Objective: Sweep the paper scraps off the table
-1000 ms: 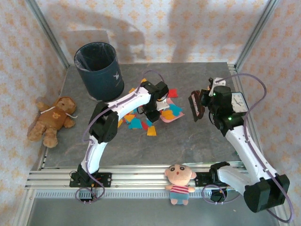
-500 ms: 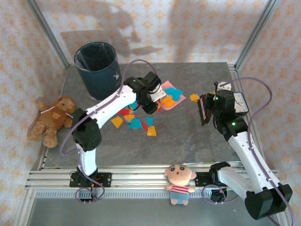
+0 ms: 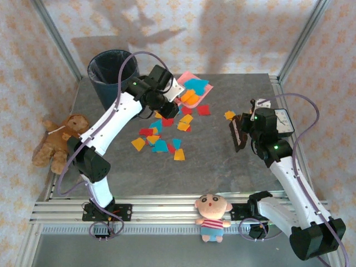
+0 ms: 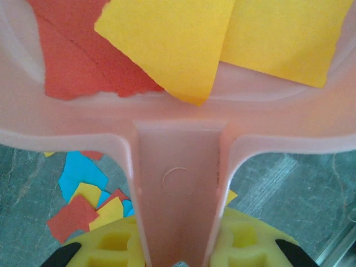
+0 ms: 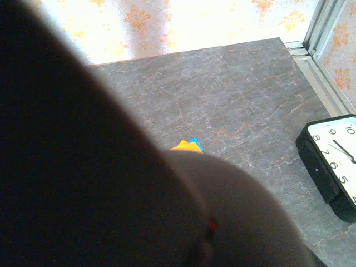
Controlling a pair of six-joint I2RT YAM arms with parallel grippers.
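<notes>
At the near edge a small doll [image 3: 212,216] sits against the silver rails [image 3: 161,210], between the two arm bases. Beyond it a broad strip of the grey table [image 3: 222,167] lies bare across its whole width, giving open room before anything else begins. The paper scraps [image 3: 158,139] come next: a loose cluster of red, orange, yellow and blue bits left of centre, thinning toward the far side, with one orange bit [image 3: 229,115] lying apart on the right. Right of that bit, the right pincer [image 3: 247,127] is clamped on a dark brush [image 3: 238,133], held off the surface and just beside a black-cased clock [image 3: 281,121] that rests near the right-hand rail; in the right wrist view a dark blur hides the fingers, and the clock [image 5: 334,167] sits close to the table edge. Off the left edge a teddy bear [image 3: 58,139] lies against the wall. Farther back, the left pincer [image 4: 178,247] is closed on the handle of a pink dustpan [image 4: 178,139], its yellow fingers [image 4: 114,242] pressed to either side. The pan [image 3: 192,89] carries several scraps and appears raised above the table near its far edge. Just left of it stands a dark bin [image 3: 114,78] in the far left corner. The far right of the table is open up to the floral walls [image 3: 222,33].
</notes>
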